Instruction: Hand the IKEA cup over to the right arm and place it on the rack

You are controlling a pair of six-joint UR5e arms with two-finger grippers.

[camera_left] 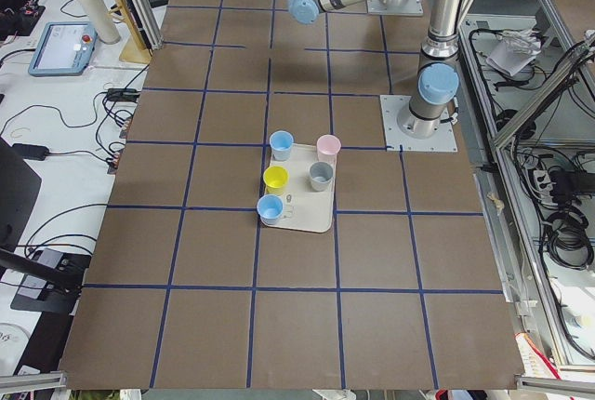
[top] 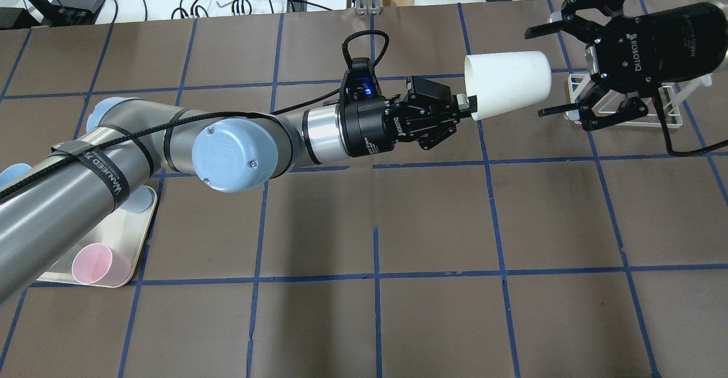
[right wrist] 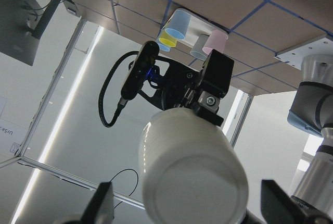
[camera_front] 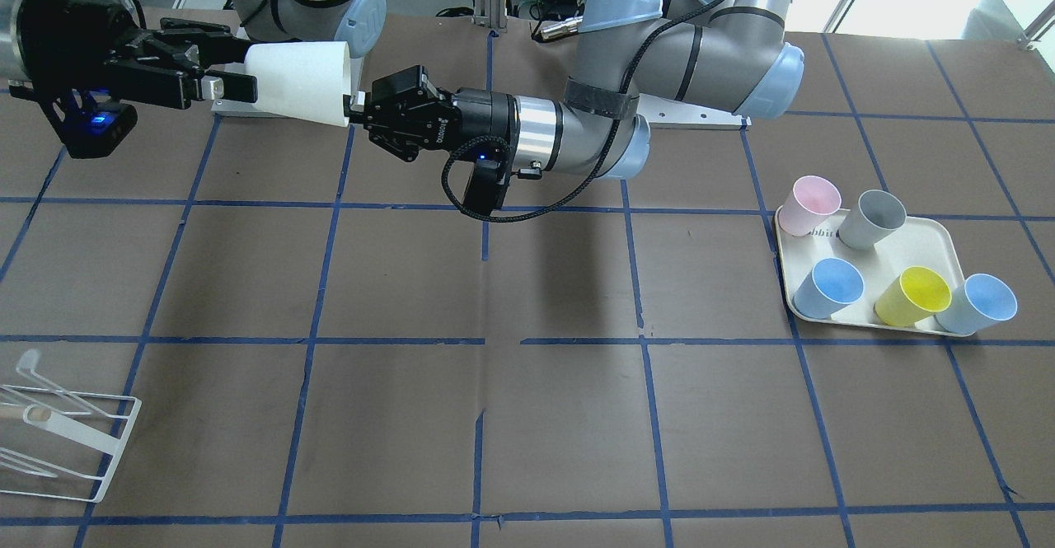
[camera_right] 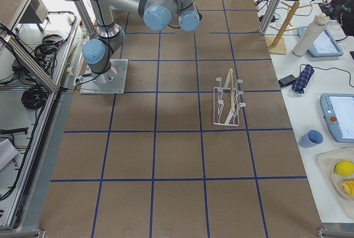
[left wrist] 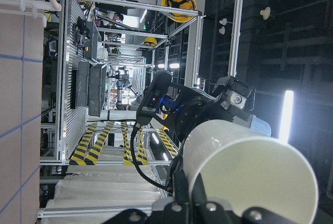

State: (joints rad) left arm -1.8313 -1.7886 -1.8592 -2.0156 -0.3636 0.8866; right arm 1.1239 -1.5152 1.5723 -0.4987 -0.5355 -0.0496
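The IKEA cup (top: 506,85), off-white and lying on its side in the air, is held by its rim in my shut left gripper (top: 467,107). The cup's closed bottom points at my right gripper (top: 536,71), which is open with its fingers (top: 560,111) spread on either side of that end, not touching. The front view shows the same: cup (camera_front: 297,82), left gripper (camera_front: 353,108), right gripper (camera_front: 237,58). The right wrist view looks at the cup's bottom (right wrist: 190,177). The white wire rack (camera_front: 74,433) stands on the table, and also shows in the exterior right view (camera_right: 228,99).
A cream tray (camera_front: 948,243) at the robot's far left carries pink (camera_front: 810,204), grey (camera_front: 872,218), blue (camera_front: 828,287) and yellow (camera_front: 912,296) cups, with another blue cup (camera_front: 977,303) at its edge. Brown table with blue tape grid.
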